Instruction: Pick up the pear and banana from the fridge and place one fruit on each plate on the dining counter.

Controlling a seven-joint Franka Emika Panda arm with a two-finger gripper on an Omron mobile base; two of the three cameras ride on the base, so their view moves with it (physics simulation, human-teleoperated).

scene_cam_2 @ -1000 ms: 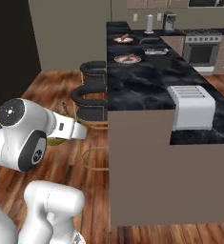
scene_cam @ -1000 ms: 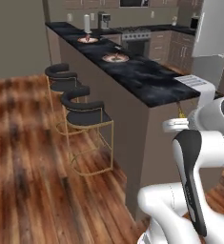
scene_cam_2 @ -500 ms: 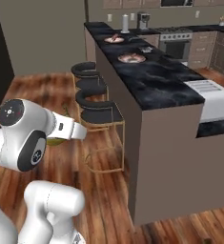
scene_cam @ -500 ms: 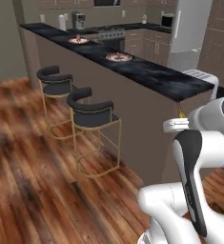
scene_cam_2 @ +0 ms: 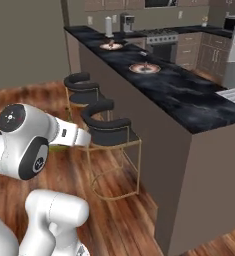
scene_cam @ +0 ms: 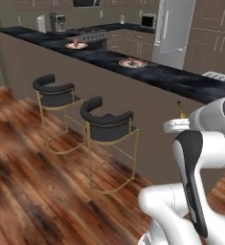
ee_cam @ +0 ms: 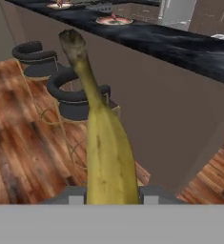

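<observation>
Hand view has the gripper (ee_cam: 111, 198) clamped tight on the banana (ee_cam: 106, 152). Two plates (ee_cam: 114, 20) sit on the dining counter (ee_cam: 180, 45).

Banana (ee_cam: 108, 162) runs off the bottom of the hand view, so its lower end and the pincer (ee_cam: 111, 196) tips gripping it are mostly hidden. In the left base view only its dark tip and some of its yellow body poke above the arm. Both plates (scene_cam: 132, 62) sit far off, their patterns too small to read. Fridge (scene_cam: 174, 28) is cropped at the top.
</observation>
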